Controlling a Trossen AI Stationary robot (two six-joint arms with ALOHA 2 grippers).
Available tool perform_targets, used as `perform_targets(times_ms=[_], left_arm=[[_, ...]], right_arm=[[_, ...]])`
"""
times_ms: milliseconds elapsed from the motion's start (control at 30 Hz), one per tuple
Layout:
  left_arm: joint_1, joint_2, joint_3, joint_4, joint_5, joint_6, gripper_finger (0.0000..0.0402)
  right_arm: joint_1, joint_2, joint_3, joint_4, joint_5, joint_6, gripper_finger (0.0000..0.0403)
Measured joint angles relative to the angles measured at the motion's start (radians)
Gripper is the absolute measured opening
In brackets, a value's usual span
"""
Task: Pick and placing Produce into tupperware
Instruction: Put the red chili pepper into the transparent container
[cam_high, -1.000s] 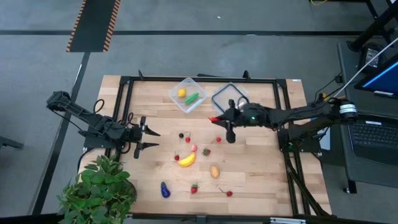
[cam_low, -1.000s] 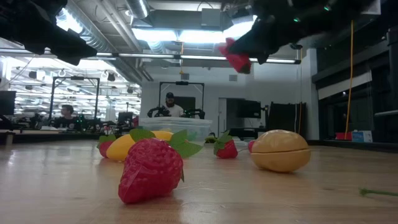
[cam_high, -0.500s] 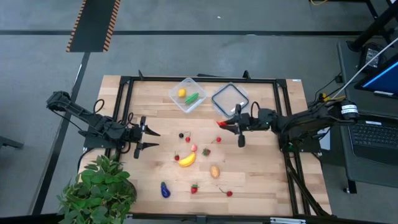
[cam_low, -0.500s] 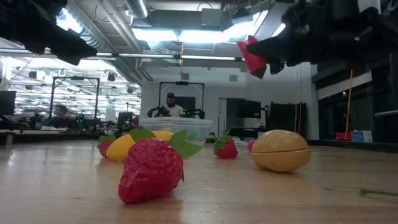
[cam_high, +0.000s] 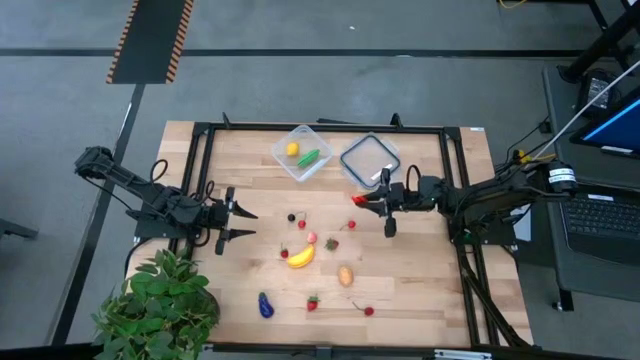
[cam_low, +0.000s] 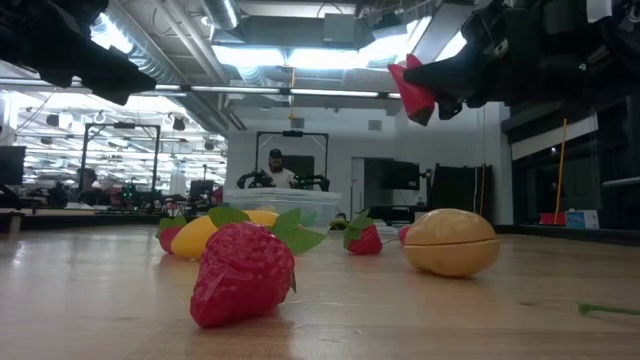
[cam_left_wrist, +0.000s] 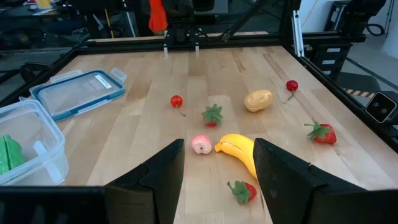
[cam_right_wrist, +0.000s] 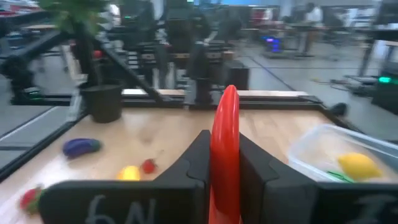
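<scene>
- The potted plant (cam_high: 160, 300) stands at the near left corner of the tabletop (cam_high: 420, 290).
- The left end effector (cam_high: 238, 223) waits well above the left part of the tabletop, its two fingers (cam_left_wrist: 163, 171) standing apart with nothing between them.
- The tupperware (cam_high: 302, 152) sits at the far side, left of centre, its wall clear; inside lie a yellow piece (cam_high: 292, 149) and a green piece (cam_high: 309, 156).
- Just right of it lies the flat lid (cam_high: 369, 157), touching neither the tub nor any fruit.
- Loose produce is spread over the middle and near part of the tabletop: a purple eggplant (cam_high: 265, 304) nearest the front, a banana (cam_high: 301, 257) in the middle, a small pink piece (cam_high: 311, 238) just beyond the banana, a tan potato-like piece (cam_high: 345, 275) to the right of it, a strawberry (cam_high: 313, 301) near the front, and a red cherry (cam_high: 368, 310) farther right.
- In the low view the strawberry (cam_low: 243, 273) is closest, with the tan piece (cam_low: 450, 241) to its right.
- The right end effector (cam_high: 368, 201) hangs above the tabletop, right of centre and near the lid, its fingers closed narrowly on a red pepper (cam_right_wrist: 225, 149), which stands upright between them.
- The red pepper (cam_low: 411, 90) is clear of the tabletop, well above the other pieces.
</scene>
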Motion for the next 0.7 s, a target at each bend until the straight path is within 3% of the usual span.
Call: perform_targets(times_ms=[200, 500, 600, 700], left_arm=[[0.000, 0.000, 0.000, 0.000, 0.000, 0.000, 0.0185], [0.000, 0.000, 0.000, 0.000, 0.000, 0.004, 0.0185], [0.000, 0.000, 0.000, -0.001, 0.000, 0.004, 0.0185], [0.000, 0.000, 0.000, -0.001, 0.000, 0.004, 0.0185]], right_arm=[[-0.001, 0.000, 0.000, 0.000, 0.180, 0.000, 0.0045], [-0.001, 0.054, 0.040, -0.025, 0.341, 0.003, 0.0045], [-0.019, 0.126, 0.105, -0.043, 0.334, -0.007, 0.0045], [-0.057, 0.214, 0.202, -0.101, 0.242, -0.030, 0.0045]])
